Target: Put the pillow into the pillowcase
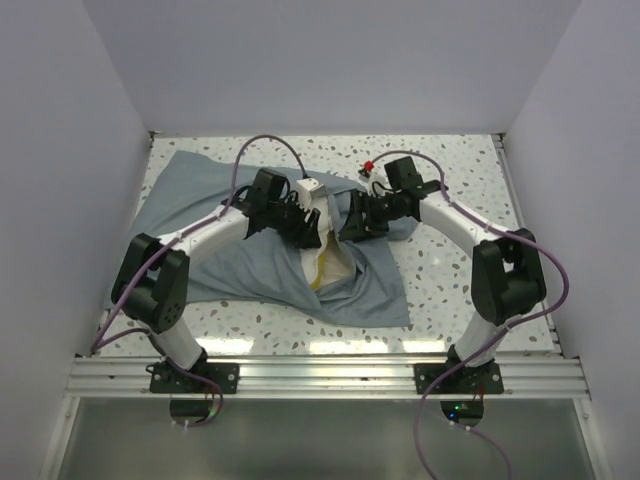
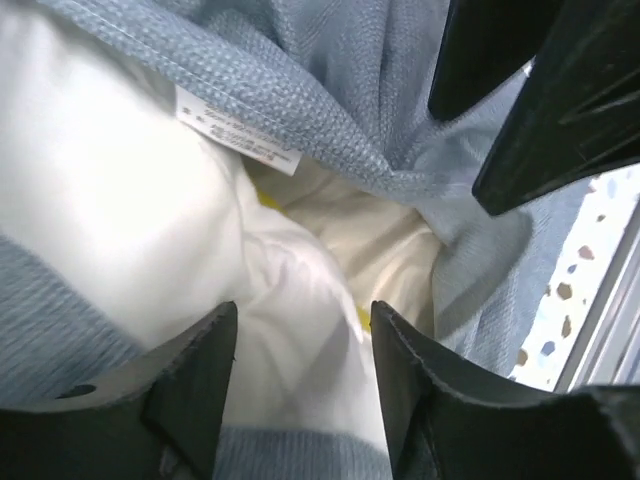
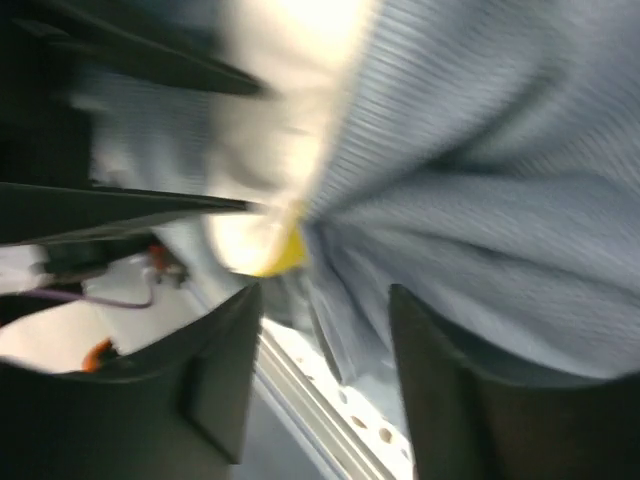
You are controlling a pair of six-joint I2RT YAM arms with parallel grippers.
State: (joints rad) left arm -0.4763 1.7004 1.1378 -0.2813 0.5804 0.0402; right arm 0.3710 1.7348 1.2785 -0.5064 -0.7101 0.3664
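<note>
The grey-blue pillowcase (image 1: 230,255) lies wrinkled across the table's middle. Its mouth gapes between my arms and shows the cream and yellow pillow (image 1: 330,268) partly inside. My left gripper (image 1: 306,228) is open at the mouth's left side. In the left wrist view its jaws (image 2: 303,340) stand apart over the white pillow (image 2: 110,190), with the pillowcase (image 2: 330,90) hem and a small label above. My right gripper (image 1: 352,220) is open at the mouth's right side. Its blurred wrist view (image 3: 325,310) shows the pillowcase (image 3: 500,180) and the pillow's yellow edge (image 3: 285,252).
A small red and white object (image 1: 369,168) sits on the right arm behind the right gripper. White walls enclose the table on three sides. An aluminium rail (image 1: 330,375) runs along the near edge.
</note>
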